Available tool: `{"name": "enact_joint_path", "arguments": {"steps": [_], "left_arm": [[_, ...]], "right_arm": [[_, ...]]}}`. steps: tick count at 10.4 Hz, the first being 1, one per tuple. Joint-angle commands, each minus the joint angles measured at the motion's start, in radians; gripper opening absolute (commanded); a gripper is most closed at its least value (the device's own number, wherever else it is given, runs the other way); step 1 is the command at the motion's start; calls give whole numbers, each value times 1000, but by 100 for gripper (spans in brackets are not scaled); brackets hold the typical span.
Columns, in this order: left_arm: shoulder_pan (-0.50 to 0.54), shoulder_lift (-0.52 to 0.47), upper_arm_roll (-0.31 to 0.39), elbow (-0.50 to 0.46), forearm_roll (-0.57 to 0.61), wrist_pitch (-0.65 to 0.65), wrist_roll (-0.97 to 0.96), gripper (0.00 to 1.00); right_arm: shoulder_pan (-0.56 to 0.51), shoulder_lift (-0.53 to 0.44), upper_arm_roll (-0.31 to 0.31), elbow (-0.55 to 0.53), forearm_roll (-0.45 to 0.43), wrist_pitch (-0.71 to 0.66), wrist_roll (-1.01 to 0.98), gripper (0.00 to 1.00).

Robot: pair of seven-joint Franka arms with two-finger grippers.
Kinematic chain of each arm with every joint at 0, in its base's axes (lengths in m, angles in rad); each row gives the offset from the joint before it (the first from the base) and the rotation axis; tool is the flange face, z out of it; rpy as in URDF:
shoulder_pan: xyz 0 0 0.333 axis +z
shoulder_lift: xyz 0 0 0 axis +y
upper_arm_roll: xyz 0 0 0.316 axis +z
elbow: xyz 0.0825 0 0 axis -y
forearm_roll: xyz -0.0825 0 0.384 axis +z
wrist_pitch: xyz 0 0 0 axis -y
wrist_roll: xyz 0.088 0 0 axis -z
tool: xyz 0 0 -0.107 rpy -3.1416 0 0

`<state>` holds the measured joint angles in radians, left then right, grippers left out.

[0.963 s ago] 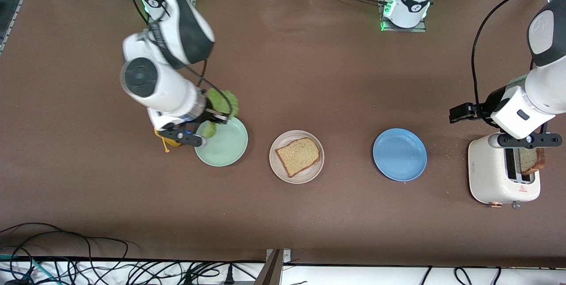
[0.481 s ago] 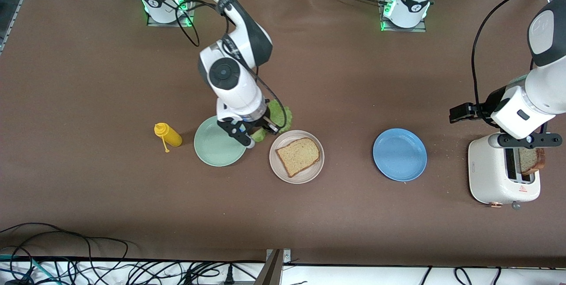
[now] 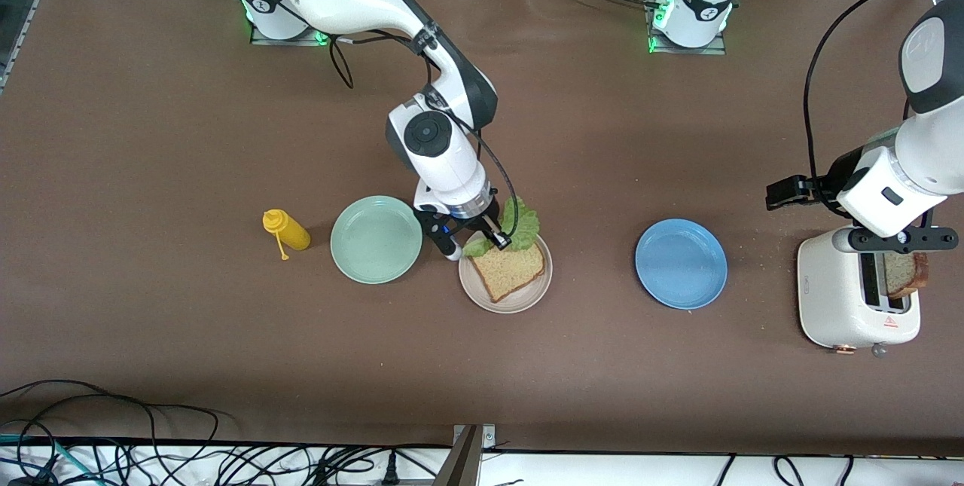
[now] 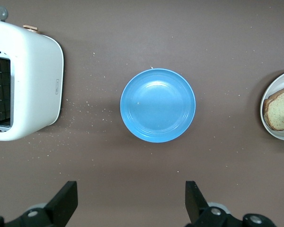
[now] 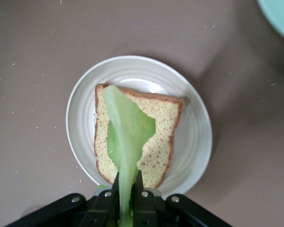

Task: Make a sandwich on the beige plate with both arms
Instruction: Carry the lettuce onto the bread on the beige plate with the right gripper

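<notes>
Right pincer (image 5: 126, 189) over beige plate (image 3: 527, 301), pinching lettuce leaf (image 5: 125, 137).

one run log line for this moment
right claw: shut on lettuce over bread | left claw: open above toaster | beige plate: one slice

A robotics lab: two arm bases (image 3: 689, 7) bolted onto a brown-covered table (image 3: 151, 305), loose cables (image 3: 151, 441) trailing along its edge.

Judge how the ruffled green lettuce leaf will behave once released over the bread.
The ruffled green lettuce leaf hangs limp from the shut right tool, so it is probably floppy and light. It should drape over the brown bread slice on the round beige plate, perhaps unevenly.
</notes>
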<state>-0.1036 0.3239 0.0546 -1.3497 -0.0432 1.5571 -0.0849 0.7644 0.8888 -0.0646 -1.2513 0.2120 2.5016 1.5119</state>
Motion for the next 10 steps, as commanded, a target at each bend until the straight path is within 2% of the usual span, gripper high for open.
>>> {"name": "enact_joint_path", "arguments": {"steps": [1, 2, 6, 8, 10], "left_arm": [[11, -3, -6, 6, 26, -12, 24, 100], [12, -3, -6, 6, 26, -14, 24, 100], [25, -3, -6, 7, 26, -12, 49, 100], [27, -2, -6, 7, 28, -12, 53, 100], [41, -2, -4, 17, 31, -12, 82, 100]], "right_arm": [[3, 87, 0, 65, -2, 138, 56, 30], [6, 88, -1, 62, -14, 140, 62, 99], [9, 59, -26, 64, -63, 122, 51, 100], [10, 3, -53, 64, -132, -43, 39, 100], [9, -49, -53, 59, -198, -114, 37, 100]]}}
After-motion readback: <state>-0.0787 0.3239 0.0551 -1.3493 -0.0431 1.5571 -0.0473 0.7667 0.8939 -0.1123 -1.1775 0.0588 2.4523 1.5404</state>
